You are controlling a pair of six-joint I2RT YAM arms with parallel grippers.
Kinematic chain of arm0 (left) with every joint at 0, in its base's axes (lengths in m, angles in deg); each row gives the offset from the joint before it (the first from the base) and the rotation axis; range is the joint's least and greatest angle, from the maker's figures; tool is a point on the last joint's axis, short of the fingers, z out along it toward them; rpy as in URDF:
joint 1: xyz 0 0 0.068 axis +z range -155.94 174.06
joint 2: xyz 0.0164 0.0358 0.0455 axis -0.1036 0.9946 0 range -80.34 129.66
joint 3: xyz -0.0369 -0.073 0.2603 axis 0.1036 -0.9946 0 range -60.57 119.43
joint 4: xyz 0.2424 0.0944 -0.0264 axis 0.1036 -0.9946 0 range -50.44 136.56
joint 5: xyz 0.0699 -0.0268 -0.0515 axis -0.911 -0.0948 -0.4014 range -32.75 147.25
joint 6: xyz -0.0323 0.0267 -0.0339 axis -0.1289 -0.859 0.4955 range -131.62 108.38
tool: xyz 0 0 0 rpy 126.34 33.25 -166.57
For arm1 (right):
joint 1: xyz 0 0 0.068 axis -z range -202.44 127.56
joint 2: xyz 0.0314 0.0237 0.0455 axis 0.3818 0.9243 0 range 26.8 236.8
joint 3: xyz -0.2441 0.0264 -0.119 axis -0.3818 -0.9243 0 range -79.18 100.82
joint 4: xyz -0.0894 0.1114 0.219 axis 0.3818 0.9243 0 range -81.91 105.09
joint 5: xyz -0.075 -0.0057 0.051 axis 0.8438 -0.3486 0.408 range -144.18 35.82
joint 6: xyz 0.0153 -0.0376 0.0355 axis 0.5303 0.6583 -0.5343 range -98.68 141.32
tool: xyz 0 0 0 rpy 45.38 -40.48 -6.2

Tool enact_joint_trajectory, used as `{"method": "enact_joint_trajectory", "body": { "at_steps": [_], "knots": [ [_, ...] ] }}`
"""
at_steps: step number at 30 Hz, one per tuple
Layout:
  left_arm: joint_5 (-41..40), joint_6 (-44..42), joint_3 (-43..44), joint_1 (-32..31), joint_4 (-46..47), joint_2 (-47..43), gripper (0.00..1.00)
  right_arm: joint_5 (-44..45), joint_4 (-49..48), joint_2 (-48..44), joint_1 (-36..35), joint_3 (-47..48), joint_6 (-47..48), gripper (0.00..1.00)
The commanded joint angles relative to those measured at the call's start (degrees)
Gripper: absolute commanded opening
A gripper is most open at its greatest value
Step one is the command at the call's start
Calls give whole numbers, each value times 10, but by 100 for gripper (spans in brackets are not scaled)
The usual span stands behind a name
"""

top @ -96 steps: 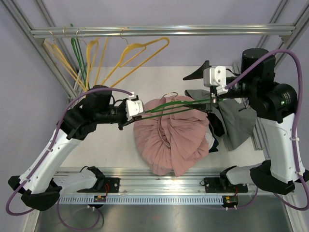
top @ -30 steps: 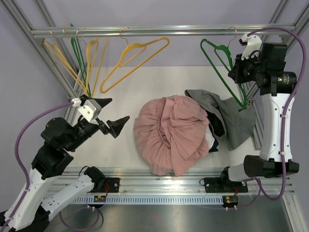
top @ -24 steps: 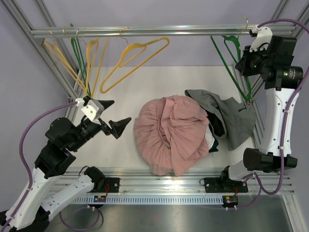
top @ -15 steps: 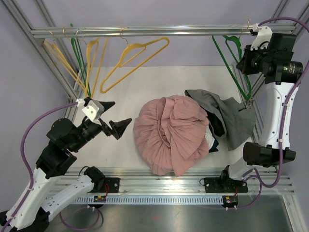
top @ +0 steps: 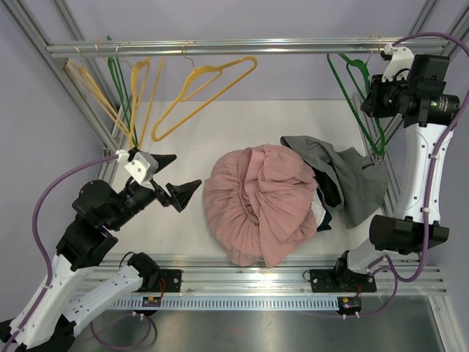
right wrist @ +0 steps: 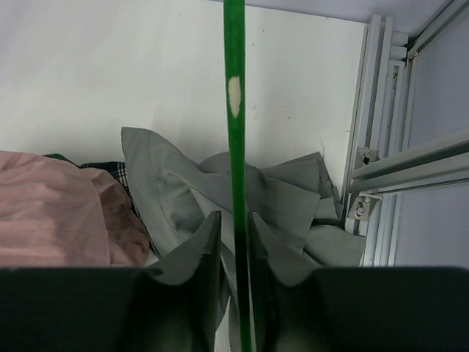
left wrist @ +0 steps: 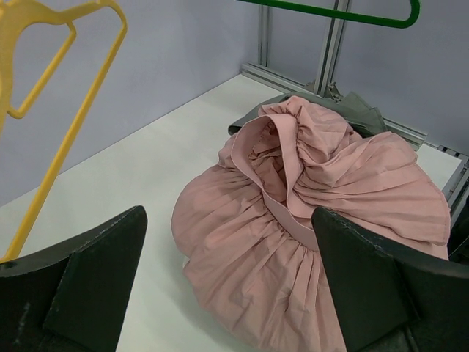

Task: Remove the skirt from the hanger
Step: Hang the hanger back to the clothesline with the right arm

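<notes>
On the worktop (top: 220,132), the pink skirt (top: 256,209) lies heaped, already off the green hanger (right wrist: 234,147), which the right tool (right wrist: 233,220) straddles up and right of the skirt, apparently to hook it on the rail (top: 242,48), grip or release undeterminable; the left tool (top: 187,170) hovers wide open left of the skirt.

Bright, even, diffuse overhead light in all three views. The crumpled pink pleated skirt (top: 260,205) casts only a faint soft shadow on the matte white table (top: 220,132). Glare streaks the brushed-metal tray (top: 242,323) at 6 o'clock. Wrist views: near black plastic fingers (left wrist: 88,286) blurred, background sharp.
</notes>
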Motion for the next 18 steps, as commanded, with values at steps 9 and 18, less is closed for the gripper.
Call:
{"method": "enact_joint_trajectory", "body": {
  "at_steps": [9,18],
  "knots": [
    [21,10,-13,0,46,4,99,13,-29,-80,8,-44,60,84],
    [26,9,-11,0,47,15,99,-30,-40,-151,8,-56,167,93]
  ]
}}
